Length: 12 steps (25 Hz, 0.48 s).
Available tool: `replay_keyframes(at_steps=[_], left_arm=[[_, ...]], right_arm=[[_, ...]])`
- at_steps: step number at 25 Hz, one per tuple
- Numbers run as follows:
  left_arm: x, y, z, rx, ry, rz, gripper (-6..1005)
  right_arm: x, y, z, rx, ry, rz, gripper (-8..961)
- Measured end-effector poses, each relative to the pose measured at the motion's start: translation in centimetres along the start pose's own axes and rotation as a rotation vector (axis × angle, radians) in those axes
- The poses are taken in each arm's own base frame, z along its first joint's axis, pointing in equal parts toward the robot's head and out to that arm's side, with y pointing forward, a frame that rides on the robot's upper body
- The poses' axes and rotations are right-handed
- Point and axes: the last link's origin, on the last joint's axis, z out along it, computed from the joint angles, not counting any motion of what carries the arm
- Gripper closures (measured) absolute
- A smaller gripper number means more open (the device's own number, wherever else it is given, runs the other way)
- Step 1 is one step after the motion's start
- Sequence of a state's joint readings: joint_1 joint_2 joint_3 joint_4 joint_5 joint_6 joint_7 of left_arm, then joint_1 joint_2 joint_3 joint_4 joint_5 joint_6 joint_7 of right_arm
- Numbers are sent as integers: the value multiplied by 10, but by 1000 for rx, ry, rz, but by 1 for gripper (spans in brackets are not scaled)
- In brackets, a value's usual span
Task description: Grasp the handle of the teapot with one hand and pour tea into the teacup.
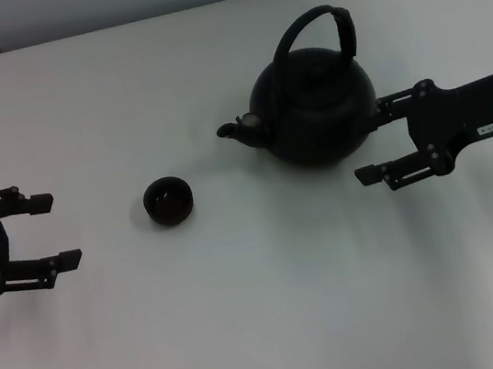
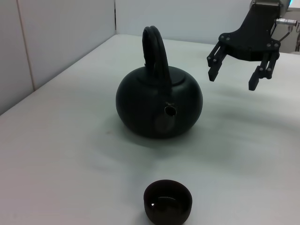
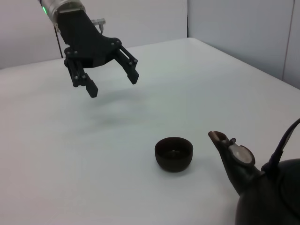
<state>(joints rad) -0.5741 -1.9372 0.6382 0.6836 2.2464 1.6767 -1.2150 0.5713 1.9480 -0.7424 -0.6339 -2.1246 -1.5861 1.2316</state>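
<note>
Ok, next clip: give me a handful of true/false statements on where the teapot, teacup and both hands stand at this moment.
1. The teapot sits upright on the table. True.
2. The right hand is shut on the handle. False: it is open, beside the pot's body, touching nothing.
3. The spout points towards the teacup. True.
4. The teacup lies tipped on its side. False: it stands upright, mouth up.
5. The left hand holds the teacup. False: it is open and well clear of the cup.
</note>
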Motion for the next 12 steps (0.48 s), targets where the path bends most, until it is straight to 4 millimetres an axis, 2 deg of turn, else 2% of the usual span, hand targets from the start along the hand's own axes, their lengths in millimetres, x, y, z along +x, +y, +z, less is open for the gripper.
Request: replay_keyframes(at_steps=[12], left_arm=[[-1,1,1,-3,-1,-3,140]], right_arm=[[0,0,3,10,5,-11,224]])
